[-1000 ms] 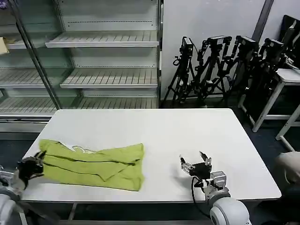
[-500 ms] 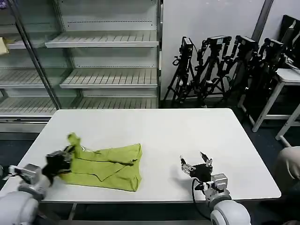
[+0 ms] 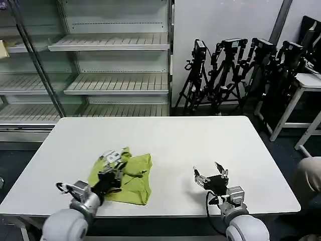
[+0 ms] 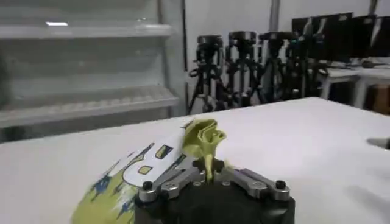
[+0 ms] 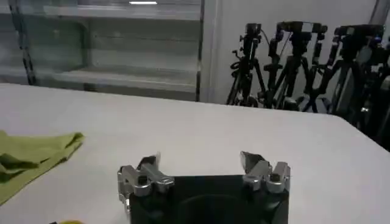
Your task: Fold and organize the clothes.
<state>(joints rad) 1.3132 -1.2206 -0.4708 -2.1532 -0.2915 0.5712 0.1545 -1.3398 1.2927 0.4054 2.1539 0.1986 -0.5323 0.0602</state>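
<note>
The lime shirt (image 3: 133, 175) lies bunched on the white table (image 3: 200, 140), left of centre, with its left end doubled over toward the right. My left gripper (image 3: 111, 172) is above that end, shut on a pinch of lime fabric (image 4: 206, 137) that stands up between its jaws (image 4: 207, 165). A white patch with blue and yellow marks (image 4: 146, 163) shows on the turned-over cloth (image 3: 110, 156). My right gripper (image 3: 209, 175) rests open near the front edge, right of the shirt, with nothing between its fingers (image 5: 204, 164). The shirt's right edge (image 5: 33, 155) lies well apart from it.
Metal shelving (image 3: 110, 65) stands behind the table. Several black tripods (image 3: 235, 70) lean at the back right, with another white table (image 3: 306, 83) at the far right. Bare tabletop stretches behind and to the right of the shirt.
My left gripper has carried the shirt's left end from the table's left edge rightward over the rest, so the shirt lies much shorter. The right arm has not moved.
</note>
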